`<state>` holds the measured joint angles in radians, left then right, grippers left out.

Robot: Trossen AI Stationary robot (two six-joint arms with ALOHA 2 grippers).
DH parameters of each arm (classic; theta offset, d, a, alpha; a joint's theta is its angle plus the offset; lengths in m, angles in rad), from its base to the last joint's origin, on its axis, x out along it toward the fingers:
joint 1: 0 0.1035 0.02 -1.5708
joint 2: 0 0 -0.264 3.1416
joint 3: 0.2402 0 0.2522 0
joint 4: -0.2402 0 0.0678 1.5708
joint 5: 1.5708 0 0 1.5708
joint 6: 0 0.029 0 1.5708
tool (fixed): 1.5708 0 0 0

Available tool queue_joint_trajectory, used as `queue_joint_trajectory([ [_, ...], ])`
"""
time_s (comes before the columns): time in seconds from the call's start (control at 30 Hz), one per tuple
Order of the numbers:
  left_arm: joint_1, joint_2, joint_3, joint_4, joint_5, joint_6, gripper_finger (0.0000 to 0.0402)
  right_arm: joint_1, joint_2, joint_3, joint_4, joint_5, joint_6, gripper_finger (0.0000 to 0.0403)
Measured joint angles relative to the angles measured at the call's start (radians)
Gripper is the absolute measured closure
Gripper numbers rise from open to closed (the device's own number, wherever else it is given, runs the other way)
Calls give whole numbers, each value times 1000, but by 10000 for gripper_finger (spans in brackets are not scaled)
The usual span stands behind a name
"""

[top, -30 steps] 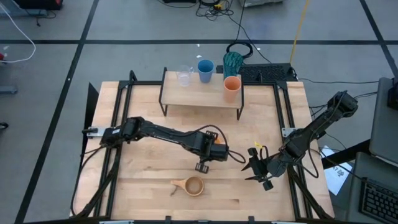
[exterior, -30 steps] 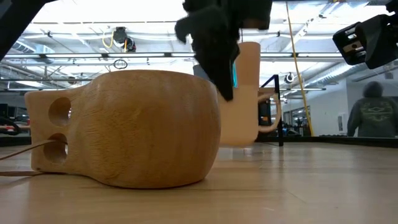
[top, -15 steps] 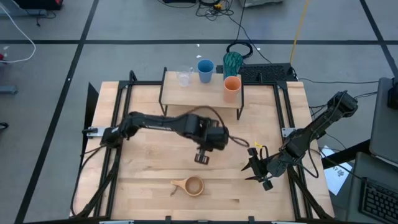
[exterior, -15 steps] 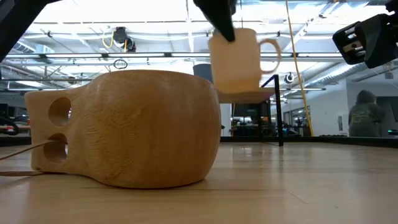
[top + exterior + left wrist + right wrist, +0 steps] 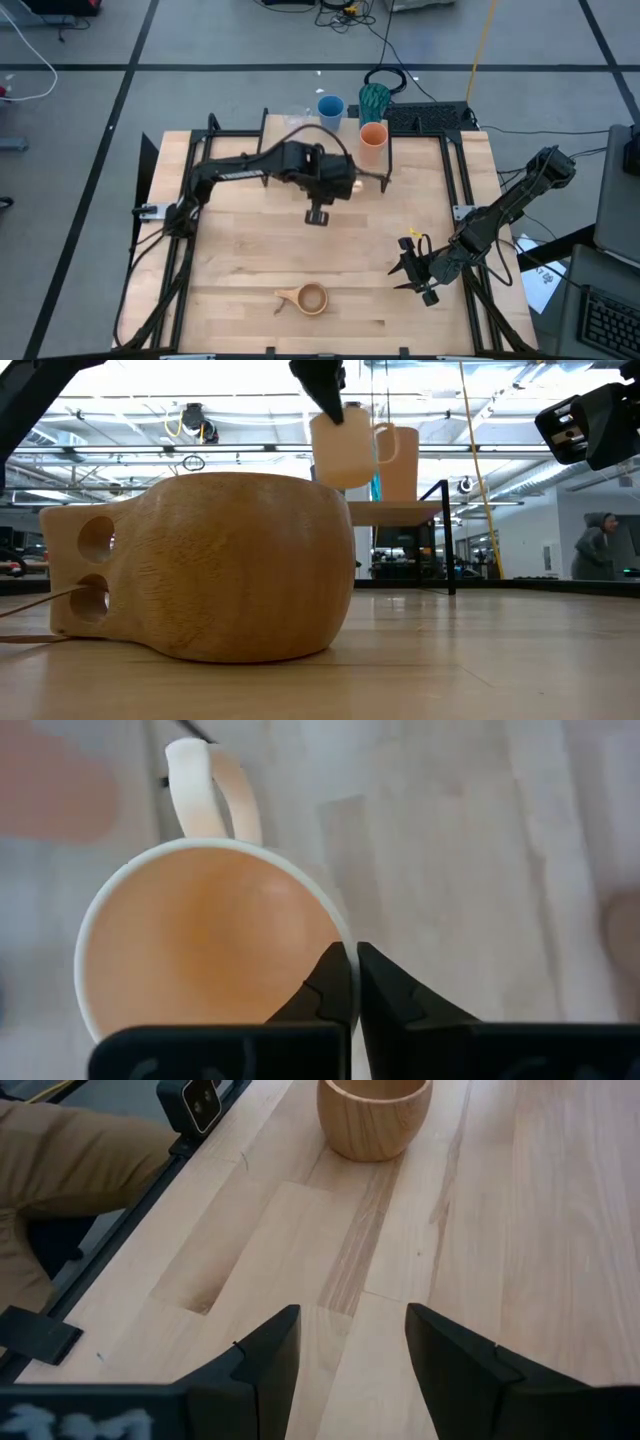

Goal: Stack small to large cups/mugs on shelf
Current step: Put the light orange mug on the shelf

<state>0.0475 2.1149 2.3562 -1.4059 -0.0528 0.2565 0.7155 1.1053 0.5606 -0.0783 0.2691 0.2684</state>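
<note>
My left gripper [image 5: 335,185] is shut on the orange handled mug [image 5: 200,940] and holds it in the air by the shelf's [image 5: 300,155] front edge. In the low view the mug [image 5: 345,448] hangs at about the height of the shelf top. On the shelf stand the blue cup [image 5: 330,110], the orange-brown tumbler [image 5: 372,137], the teal tumbler [image 5: 374,98] and the clear glass [image 5: 296,117], which my left arm partly hides. The tan wooden cup [image 5: 310,298] rests on its base near the table's front edge. My right gripper [image 5: 412,270] is open and empty at the table's right. My left gripper pinches the mug's rim [image 5: 345,945] about a quarter of the way round from the handle [image 5: 205,790], one finger inside the mug and one outside. The fingers come from above, pointing down. The mug hangs upright below them, lifted clear of the table.
Black frame rails [image 5: 455,180] run along the table's left and right sides. A keyboard [image 5: 430,115] and headphones [image 5: 385,78] lie behind the shelf. The bare tabletop [image 5: 330,1270] lies between the wooden cup [image 5: 375,1115] and my right gripper. A person [image 5: 600,550] stands far off in the room.
My left gripper has risen and gone toward the table's far edge, from the middle of the table to the shelf's front edge. It has stayed shut on the orange mug. The mug has stayed upright and now hangs about level with the shelf top.
</note>
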Motion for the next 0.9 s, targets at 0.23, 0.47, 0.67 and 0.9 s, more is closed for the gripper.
queue_joint_trajectory([
  [0.23,96,-4,0,5,0,78,397,0,0,0,0,0,0,230],
  [0.47,192,-3,0,21,22,122,398,0,0,0,0,0,0,230],
  [0.67,260,5,0,44,109,145,392,0,0,0,-1,0,-3,230],
  [0.9,297,9,0,82,168,181,393,0,0,0,-1,0,-4,230],
])
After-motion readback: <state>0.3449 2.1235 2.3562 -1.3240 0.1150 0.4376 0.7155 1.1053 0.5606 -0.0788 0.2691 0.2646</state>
